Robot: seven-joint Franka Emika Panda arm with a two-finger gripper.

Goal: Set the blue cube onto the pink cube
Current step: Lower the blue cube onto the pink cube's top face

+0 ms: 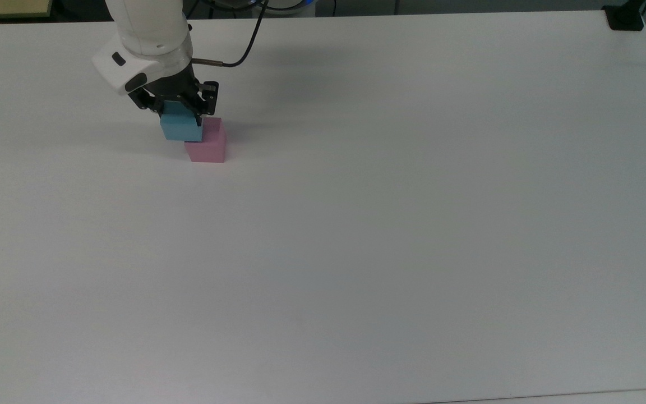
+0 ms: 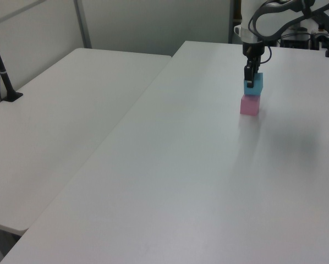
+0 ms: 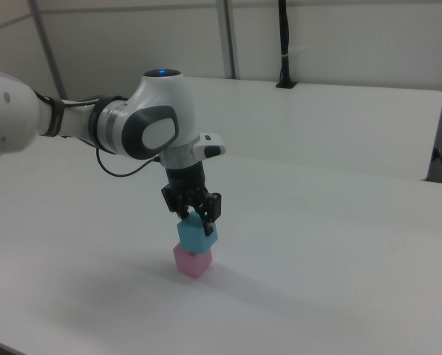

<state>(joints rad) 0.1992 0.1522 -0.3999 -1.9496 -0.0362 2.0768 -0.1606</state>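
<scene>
A broad white table [image 1: 390, 235] with a plain matte top carries the scene; the pink cube [image 1: 207, 147] rests directly on it near the top view's upper left; a second white table [image 2: 60, 126] adjoins it.

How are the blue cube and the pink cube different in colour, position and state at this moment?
The blue cube is light blue; the pink cube is pastel pink. The blue cube is held by the gripper, while the pink cube stands free on the table. The blue cube is above, the pink cube beneath it. Both look equal in size.
</scene>
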